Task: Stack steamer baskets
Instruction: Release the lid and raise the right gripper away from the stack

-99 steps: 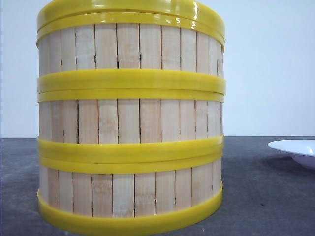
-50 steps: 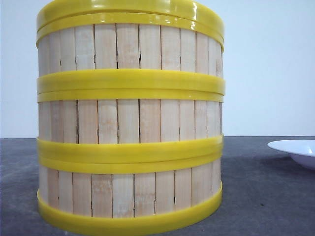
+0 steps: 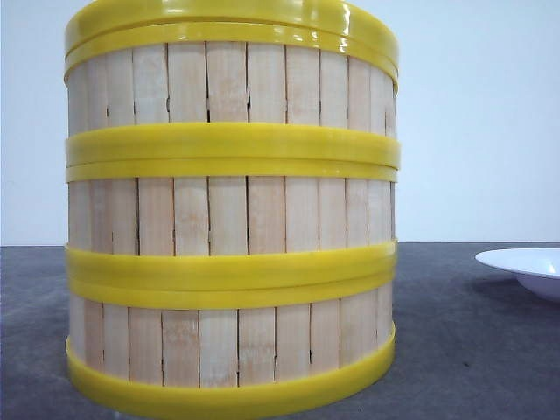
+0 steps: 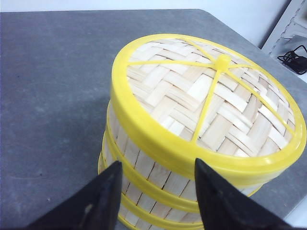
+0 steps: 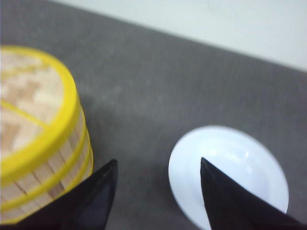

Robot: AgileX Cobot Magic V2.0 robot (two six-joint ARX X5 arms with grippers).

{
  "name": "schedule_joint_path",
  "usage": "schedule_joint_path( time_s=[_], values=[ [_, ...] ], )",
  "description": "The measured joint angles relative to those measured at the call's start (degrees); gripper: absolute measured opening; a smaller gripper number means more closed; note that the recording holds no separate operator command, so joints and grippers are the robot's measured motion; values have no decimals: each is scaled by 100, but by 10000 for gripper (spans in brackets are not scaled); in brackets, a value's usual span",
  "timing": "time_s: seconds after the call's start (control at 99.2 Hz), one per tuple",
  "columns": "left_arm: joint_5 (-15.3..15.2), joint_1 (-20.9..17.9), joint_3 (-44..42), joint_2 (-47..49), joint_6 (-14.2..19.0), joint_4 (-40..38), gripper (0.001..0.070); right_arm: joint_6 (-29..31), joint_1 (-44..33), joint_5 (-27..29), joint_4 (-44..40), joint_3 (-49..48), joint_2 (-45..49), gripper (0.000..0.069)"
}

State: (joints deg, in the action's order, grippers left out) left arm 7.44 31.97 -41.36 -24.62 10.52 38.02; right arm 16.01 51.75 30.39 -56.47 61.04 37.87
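Three steamer baskets (image 3: 232, 219) stand stacked in one column close to the front camera, pale slats between thick yellow rims. On top sits a woven lid with yellow spokes (image 4: 211, 93). My left gripper (image 4: 158, 167) hovers open above and beside the stack's wall (image 4: 158, 172), holding nothing. The stack (image 5: 38, 134) also shows at the edge of the right wrist view. My right gripper (image 5: 158, 167) is open over the grey table between the stack and the plate, empty.
A white plate (image 3: 525, 267) lies on the grey table (image 3: 472, 350) to the right of the stack; it shows as a white plate (image 5: 235, 172) under the right fingers. The table's rounded corner (image 4: 206, 14) and a shelf with black cables (image 4: 295, 57) lie beyond.
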Motion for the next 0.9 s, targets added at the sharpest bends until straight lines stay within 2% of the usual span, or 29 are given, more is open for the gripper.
schedule_joint_path(
  time_s=[0.192,0.252,0.302,0.343,0.393,0.534,0.897],
  values=[
    [0,0,0,0,0,0,275,188,0,-2,122,-68,7,315],
    [0,0,0,0,-2,0,233,195,0,2,186,-68,-4,211],
    [0,0,0,0,-2,0,137,190,0,4,203,-66,-13,105],
    [0,0,0,0,0,0,80,186,0,0,240,-66,-13,61],
    [0,0,0,0,0,0,46,184,0,-9,317,-66,-13,32],
    [0,0,0,0,0,2,25,184,0,-13,358,-66,-11,10],
    [0,0,0,0,0,50,25,184,0,-15,358,-66,-13,9]
  ],
)
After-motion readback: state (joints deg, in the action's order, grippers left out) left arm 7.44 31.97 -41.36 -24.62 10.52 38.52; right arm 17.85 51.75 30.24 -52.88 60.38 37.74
